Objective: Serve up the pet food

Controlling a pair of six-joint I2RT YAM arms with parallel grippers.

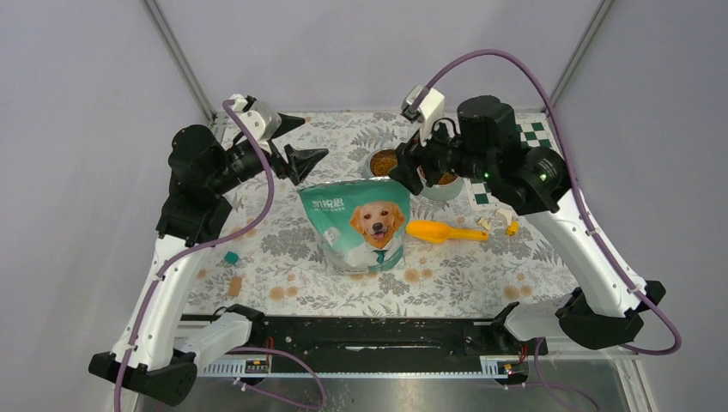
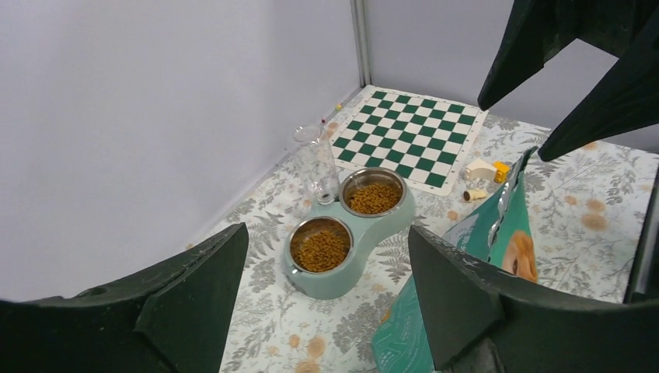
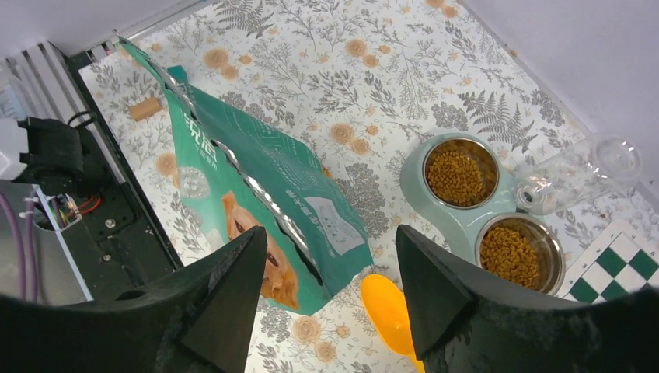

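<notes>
The pet food is brown kibble lying in both steel bowls (image 2: pixel 320 249) (image 2: pixel 374 197) of a mint green double feeder (image 1: pixel 439 190) at the back of the table. It also shows in the right wrist view (image 3: pixel 455 176). A teal bag with a dog picture (image 1: pixel 360 225) stands upright, open at the top, in front of the feeder. A yellow-orange scoop (image 1: pixel 438 231) lies empty on the table right of the bag. My left gripper (image 1: pixel 311 142) is open and empty, in the air left of the feeder. My right gripper (image 1: pixel 410 176) is open and empty, above the feeder and the bag's top.
A green and white chessboard (image 2: pixel 408 136) lies at the back right. A clear plastic bottle (image 2: pixel 315 159) stands on the feeder's far side. Small white and yellow pieces (image 1: pixel 502 223) lie right of the scoop. A teal cube (image 1: pixel 232 257) and a cork (image 1: pixel 234 286) lie at the front left.
</notes>
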